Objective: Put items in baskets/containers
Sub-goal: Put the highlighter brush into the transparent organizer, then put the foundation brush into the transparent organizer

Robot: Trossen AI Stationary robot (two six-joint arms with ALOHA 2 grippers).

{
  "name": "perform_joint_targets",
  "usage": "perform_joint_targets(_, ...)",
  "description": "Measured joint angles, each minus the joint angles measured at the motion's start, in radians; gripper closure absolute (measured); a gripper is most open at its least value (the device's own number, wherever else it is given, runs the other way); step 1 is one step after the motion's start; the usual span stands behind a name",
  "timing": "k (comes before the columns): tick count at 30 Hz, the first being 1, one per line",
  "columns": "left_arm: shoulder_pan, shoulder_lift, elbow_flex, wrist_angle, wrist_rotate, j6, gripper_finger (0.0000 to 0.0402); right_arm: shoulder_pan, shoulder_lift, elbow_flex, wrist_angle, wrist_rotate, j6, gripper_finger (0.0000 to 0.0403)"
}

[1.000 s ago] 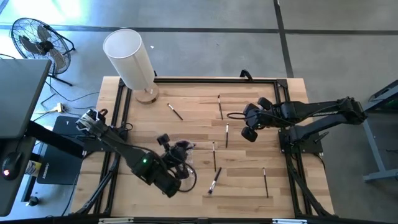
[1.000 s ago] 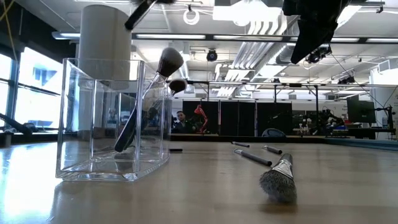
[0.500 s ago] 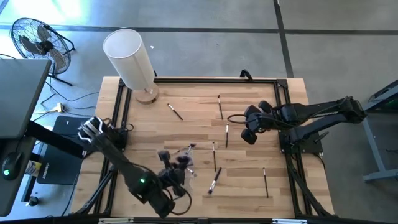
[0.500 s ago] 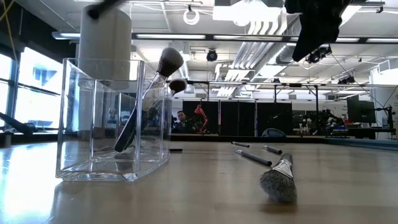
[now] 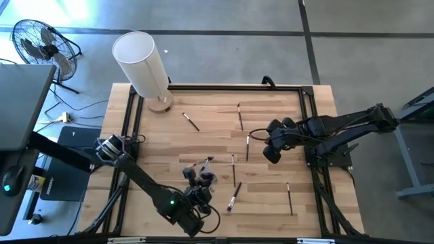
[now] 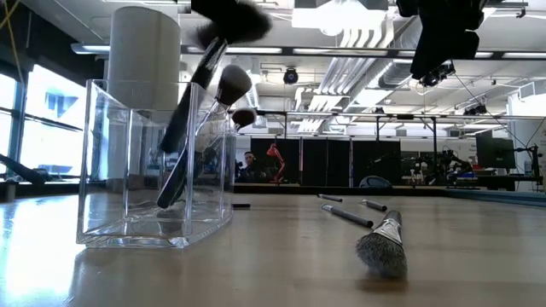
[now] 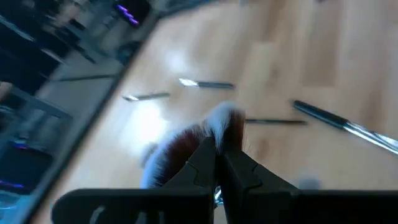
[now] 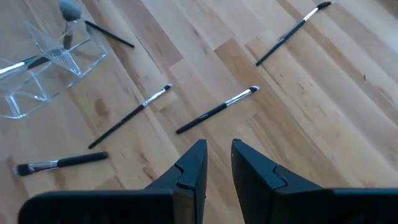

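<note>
The clear container [image 6: 128, 213] stands on the wooden table, near its middle [image 5: 205, 168], with two brushes leaning head-up inside it. My left gripper [image 5: 195, 181] hangs just above it, shut on a dark-handled makeup brush [image 6: 189, 94] that slants down into the container. In the left wrist view the shut fingers [image 7: 217, 149] point at fluffy brush heads [image 7: 224, 119]. My right gripper [image 5: 270, 154] hovers open over the table's right half, nothing between its fingers [image 8: 217, 152]. Several loose brushes [image 5: 247, 148] lie flat on the wood. My left gripper holds the brush by its upper end [image 6: 223, 26], where a dark blur hides the fingers and the exact part. The brush hangs slanted below the gripper. Its lower end [image 6: 169, 141] reaches inside the container's open top.
A tall white cylinder [image 5: 139, 64] on a wooden base stands at the far left corner. Loose brushes lie far of centre [image 5: 190, 121] [image 5: 240, 116] and near the front [image 5: 232, 198] [image 5: 289, 198]. A black frame [image 5: 129, 122] rims the table.
My left gripper has come down and toward the table's near and right edges, staying shut. Its brush, before only a dark end above the container, now slants down into the container's open top. My right gripper has drifted slightly toward the near edge.
</note>
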Motion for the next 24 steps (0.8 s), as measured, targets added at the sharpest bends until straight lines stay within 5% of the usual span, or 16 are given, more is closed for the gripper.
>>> perform_joint_targets(4,0.0,0.01,-0.002,0.005,0.152,0.0,0.039,0.02,0.0,0.0,0.003,0.01,0.038,0.0336)
perform_joint_targets(17,0.0,-0.013,0.01,-0.021,0.21,0.0,0.0277,0.041,0.0,0.0,0.008,0.04,0.052,0.0336)
perform_joint_targets(20,0.01,-0.035,0.086,-0.191,0.244,-0.095,0.026,0.041,0.0,0.0,0.006,0.041,0.026,0.0336)
perform_joint_targets(24,0.037,-0.069,0.254,-0.62,0.306,-0.341,0.0266,0.04,0.0,0.0,0.019,0.039,0.003,0.0336)
